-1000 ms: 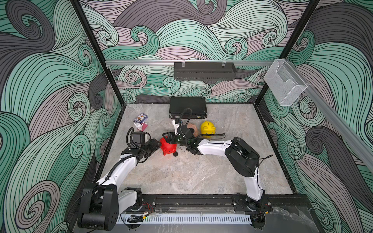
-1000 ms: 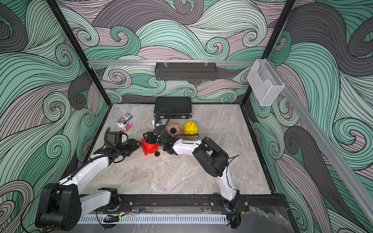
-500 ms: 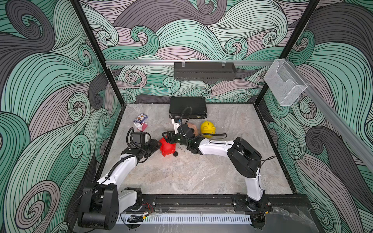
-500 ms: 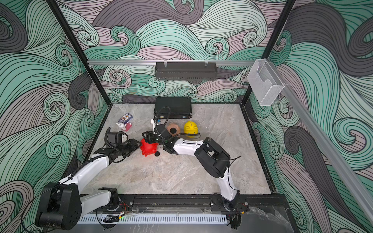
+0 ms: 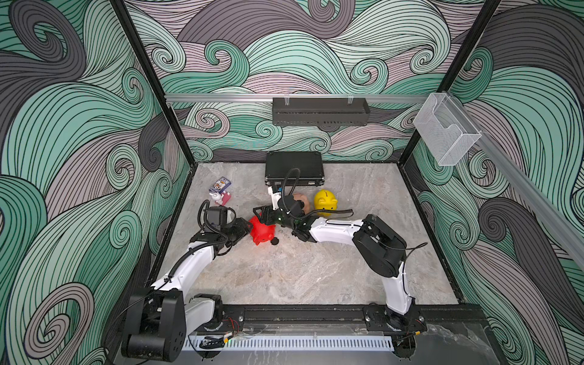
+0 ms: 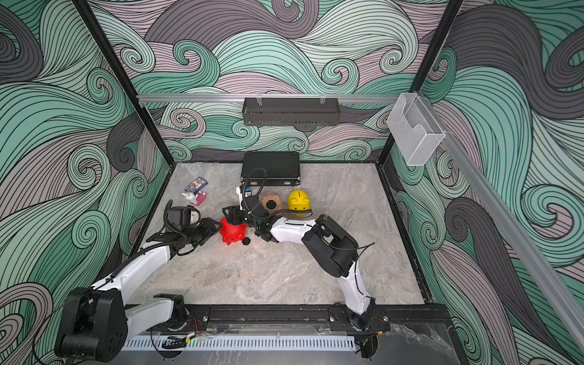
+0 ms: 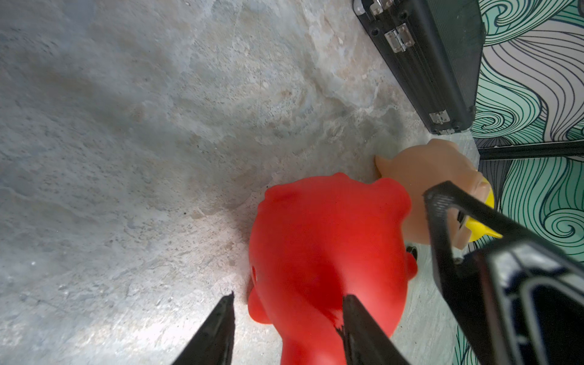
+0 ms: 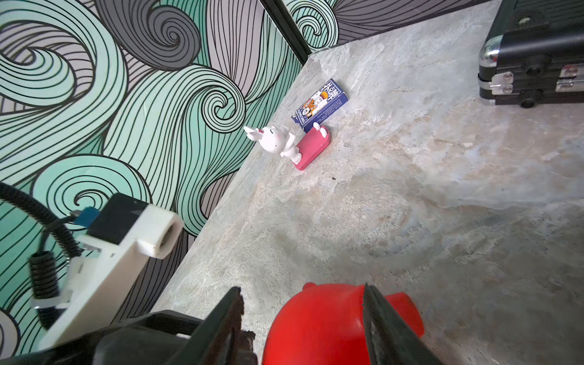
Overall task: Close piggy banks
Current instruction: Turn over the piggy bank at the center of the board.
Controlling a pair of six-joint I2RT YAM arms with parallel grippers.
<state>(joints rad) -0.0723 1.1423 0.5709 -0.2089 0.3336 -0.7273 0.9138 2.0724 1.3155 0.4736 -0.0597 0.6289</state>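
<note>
The red piggy bank (image 5: 261, 230) lies on the table between my two grippers, and both top views show a small black plug (image 5: 274, 241) beside it. My left gripper (image 7: 287, 297) is open around its rear; one fingertip (image 7: 349, 303) lies against it and the other stands clear. My right gripper (image 8: 301, 289) is open over it from the opposite side. The peach-pink piggy bank (image 6: 271, 202) lies behind my right wrist, belly towards the camera. The yellow piggy bank (image 6: 298, 200) stands upright next to it.
A black case (image 5: 294, 169) lies against the back wall. A blue card box (image 5: 220, 184) and a white bunny figure on a pink base (image 5: 221, 198) sit near the left wall. My right arm's elbow (image 5: 379, 249) hangs over the right part of the table.
My right arm's elbow is about where it was. The left jaws have narrowed a little around the red piggy bank, which has shifted slightly to the left and front.
</note>
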